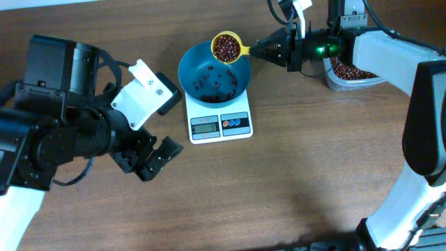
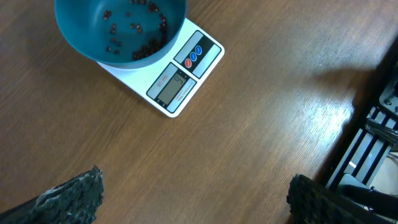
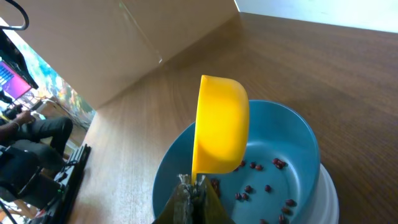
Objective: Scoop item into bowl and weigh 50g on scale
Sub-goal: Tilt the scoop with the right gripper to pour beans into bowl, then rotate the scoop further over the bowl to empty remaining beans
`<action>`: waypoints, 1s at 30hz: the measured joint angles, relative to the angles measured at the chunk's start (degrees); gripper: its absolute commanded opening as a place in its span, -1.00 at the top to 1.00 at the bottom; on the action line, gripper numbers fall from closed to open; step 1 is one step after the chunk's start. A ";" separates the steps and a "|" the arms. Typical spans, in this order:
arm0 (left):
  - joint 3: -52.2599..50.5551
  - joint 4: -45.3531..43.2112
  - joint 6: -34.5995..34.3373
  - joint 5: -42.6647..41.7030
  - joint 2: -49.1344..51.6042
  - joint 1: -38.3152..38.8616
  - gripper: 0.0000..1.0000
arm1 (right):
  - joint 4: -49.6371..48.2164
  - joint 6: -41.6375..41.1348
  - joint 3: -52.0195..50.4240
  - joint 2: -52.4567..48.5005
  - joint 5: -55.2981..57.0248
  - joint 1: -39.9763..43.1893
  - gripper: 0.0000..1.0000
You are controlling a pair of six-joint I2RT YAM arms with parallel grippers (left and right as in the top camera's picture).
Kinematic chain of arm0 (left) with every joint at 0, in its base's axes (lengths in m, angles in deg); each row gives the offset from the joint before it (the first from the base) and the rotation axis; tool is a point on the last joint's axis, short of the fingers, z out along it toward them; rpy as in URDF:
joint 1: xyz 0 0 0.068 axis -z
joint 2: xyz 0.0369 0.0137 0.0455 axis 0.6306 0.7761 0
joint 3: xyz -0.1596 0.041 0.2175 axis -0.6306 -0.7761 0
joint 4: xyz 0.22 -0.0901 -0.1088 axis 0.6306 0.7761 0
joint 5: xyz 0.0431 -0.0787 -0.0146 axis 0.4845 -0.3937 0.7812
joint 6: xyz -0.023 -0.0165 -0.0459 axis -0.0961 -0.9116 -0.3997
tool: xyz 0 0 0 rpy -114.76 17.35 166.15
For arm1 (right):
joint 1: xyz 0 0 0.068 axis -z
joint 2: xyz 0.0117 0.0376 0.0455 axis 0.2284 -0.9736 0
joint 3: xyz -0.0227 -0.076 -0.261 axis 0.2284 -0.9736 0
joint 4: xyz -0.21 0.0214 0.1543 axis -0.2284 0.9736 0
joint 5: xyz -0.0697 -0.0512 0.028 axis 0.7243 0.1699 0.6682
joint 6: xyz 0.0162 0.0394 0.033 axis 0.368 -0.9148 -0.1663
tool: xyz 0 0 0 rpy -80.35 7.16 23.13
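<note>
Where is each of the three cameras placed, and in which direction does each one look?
Overhead: above the table, looking straight down at bowl, scale, left gripper and right gripper.
Left wrist: on the left arm, facing bowl and scale across the table; its fingertips show below.
Right wrist: behind the right gripper, looking along the yellow scoop into the bowl.
Shared: all three see the bowl.

It was a robotics lab: robot arms [image 1: 56, 132] worked at a wooden table [image 1: 313, 181], a cardboard sheet [image 3: 124, 43] stood along one side, and a person [image 3: 34, 130] sat near a bright screen [image 3: 11, 78].
</note>
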 measured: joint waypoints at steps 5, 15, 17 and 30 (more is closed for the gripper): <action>0.00 0.00 0.00 0.00 0.00 0.00 -0.97 | 0.07 1.07 0.00 0.00 -0.59 0.00 0.92; 0.00 0.00 0.00 0.00 0.00 0.00 -0.97 | 0.63 1.20 0.00 0.00 0.42 0.00 0.92; 0.00 0.00 0.00 0.00 0.00 0.00 -0.97 | 1.57 1.18 0.00 -0.04 1.20 -0.04 0.92; 0.00 0.00 -0.02 0.00 0.00 0.00 -0.97 | 2.38 1.29 0.00 -0.09 8.39 -5.14 0.92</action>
